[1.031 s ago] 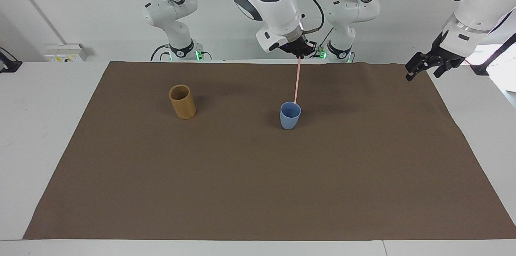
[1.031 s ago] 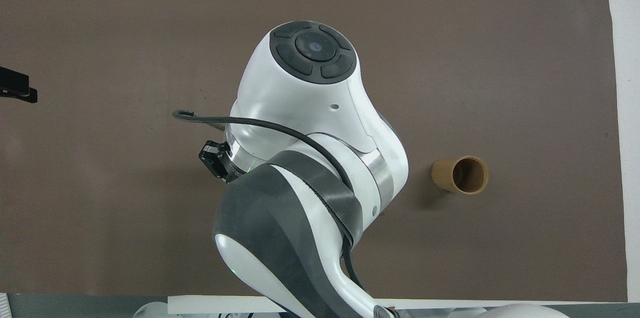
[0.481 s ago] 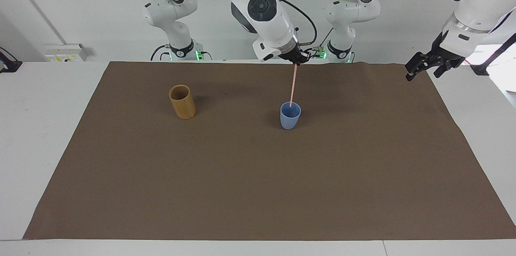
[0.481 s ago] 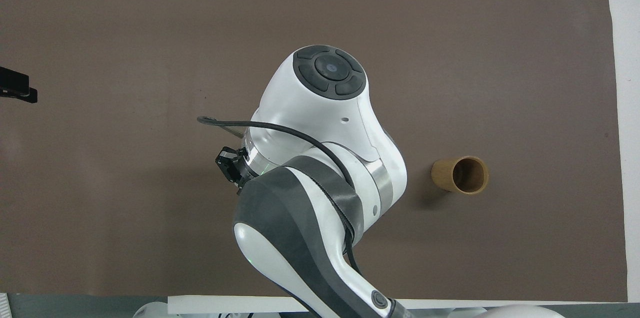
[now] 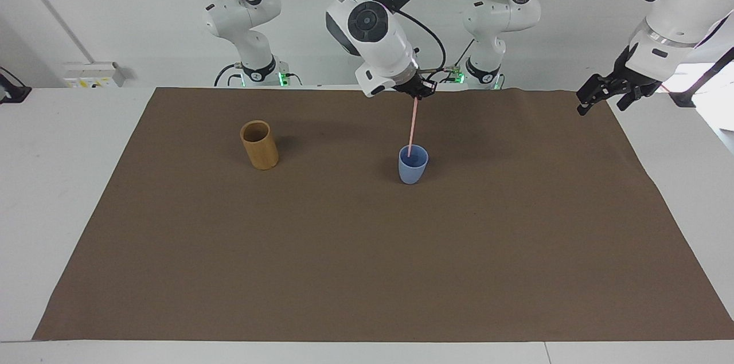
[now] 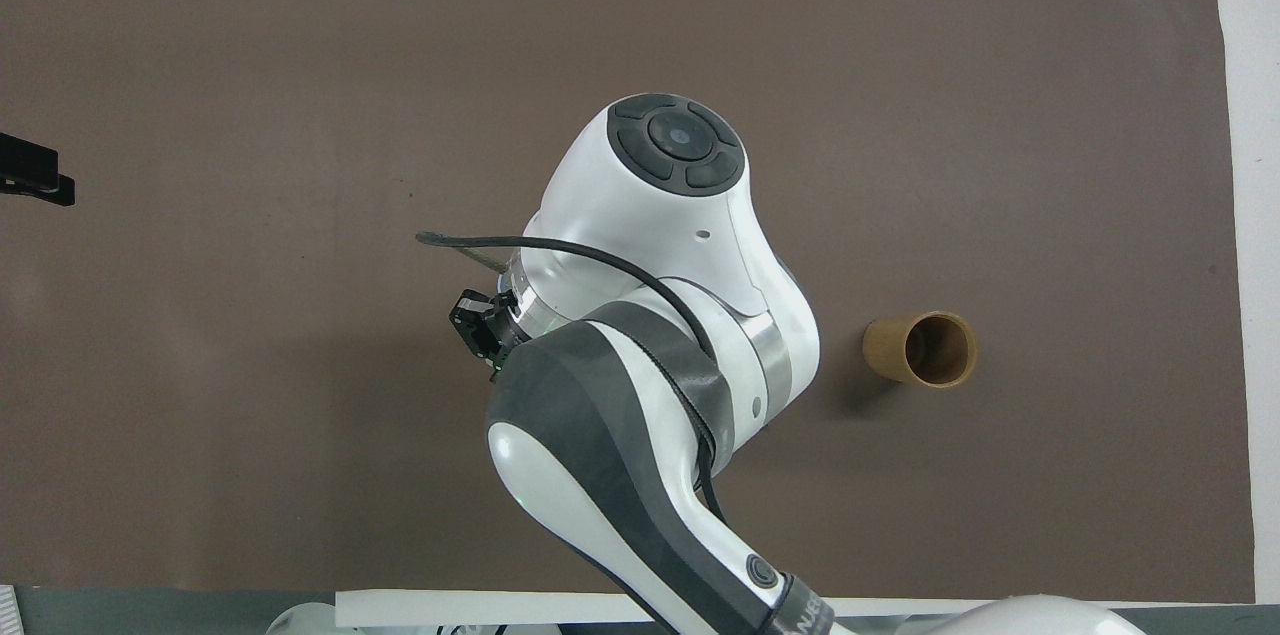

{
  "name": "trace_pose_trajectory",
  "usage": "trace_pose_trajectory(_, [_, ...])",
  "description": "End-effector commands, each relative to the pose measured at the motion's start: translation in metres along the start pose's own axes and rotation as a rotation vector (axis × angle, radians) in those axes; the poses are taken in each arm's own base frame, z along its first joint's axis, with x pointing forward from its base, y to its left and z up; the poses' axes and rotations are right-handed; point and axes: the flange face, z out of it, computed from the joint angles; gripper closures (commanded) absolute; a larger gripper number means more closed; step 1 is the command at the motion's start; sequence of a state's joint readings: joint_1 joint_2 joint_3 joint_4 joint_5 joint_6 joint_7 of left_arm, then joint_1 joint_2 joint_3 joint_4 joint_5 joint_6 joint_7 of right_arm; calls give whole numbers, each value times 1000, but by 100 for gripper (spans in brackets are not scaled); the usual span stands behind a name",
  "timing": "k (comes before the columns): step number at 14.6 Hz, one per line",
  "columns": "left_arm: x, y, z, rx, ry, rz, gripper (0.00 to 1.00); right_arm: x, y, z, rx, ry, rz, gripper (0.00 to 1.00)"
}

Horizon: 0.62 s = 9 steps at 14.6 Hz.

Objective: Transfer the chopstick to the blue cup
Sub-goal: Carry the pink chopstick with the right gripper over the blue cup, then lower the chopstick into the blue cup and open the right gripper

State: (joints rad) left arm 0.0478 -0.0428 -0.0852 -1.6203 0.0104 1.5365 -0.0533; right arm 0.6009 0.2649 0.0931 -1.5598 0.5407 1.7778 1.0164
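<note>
Chopstick has sunk deeper into the blue cup since a second ago.
Right tool over the cup grips the chopstick's top; left tool waits released at the table edge.

Lab: several robot arms, white walls

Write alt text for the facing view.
The right gripper holds a thin pale pink chopstick upright, its lower end inside a small light blue cup on a brown mat. A tan wooden cylindrical cup stands nearby; the left gripper waits, open.
</note>
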Motion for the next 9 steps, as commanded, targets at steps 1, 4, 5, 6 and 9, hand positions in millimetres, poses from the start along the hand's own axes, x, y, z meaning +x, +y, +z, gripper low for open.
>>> trace_pose_trajectory(1, [-2, -1, -2, 8, -7, -14, 0, 2, 9, -10, 20, 10, -32, 36])
trace_pose_trajectory(4, [-2, -1, -2, 8, -7, -14, 0, 3, 7, -24, -3, 66, -84, 0])
trace_pose_trajectory(5, [-2, -1, -2, 8, -7, -14, 0, 13, 12, -47, -1, 80, -76, 0])
trace_pose_trajectory(6, [-2, -1, -2, 8, -7, -14, 0, 25, 19, -73, -3, 111, -79, 0])
trace_pose_trajectory(9, [-2, -1, -2, 8, -8, -14, 0, 63, 71, -164, -29, 279, -221, 0])
